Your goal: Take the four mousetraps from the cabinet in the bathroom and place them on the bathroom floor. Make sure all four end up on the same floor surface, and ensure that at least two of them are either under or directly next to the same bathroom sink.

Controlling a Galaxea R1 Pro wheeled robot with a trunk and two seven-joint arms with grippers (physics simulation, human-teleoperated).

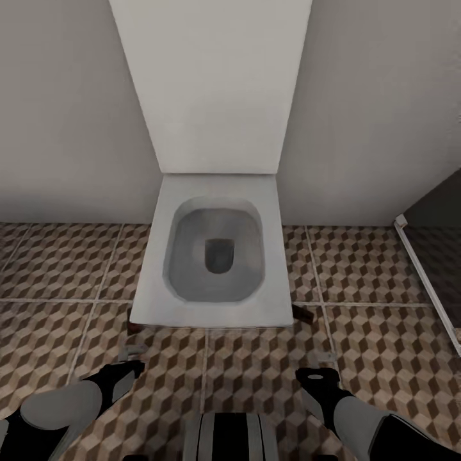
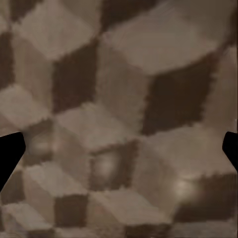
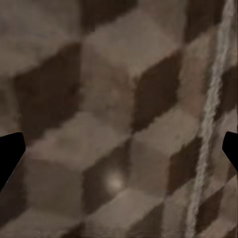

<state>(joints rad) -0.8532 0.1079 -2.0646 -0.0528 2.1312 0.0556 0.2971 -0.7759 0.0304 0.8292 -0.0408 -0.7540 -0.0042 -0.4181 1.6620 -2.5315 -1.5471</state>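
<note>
I face a white square toilet (image 1: 214, 256) against a pale wall, standing on the bathroom floor (image 1: 371, 269) of brown-and-beige cube tiles. The mousetraps, the cabinet and the sink are out of view. My left gripper (image 1: 133, 353) hangs low over the tiles in front of the toilet's left corner. My right gripper (image 1: 318, 360) hangs in front of its right corner. In the left wrist view the left gripper (image 2: 119, 148) is open, its dark fingertips wide apart over bare tile. The right gripper (image 3: 119, 148) is likewise open over tile and a grout line.
The toilet's tall white cistern panel (image 1: 214, 83) rises against the wall. A white-framed dark panel (image 1: 426, 282) runs along the floor at the right. Small dark brown bits sit at the toilet's front corners (image 1: 303, 315); I cannot tell what they are.
</note>
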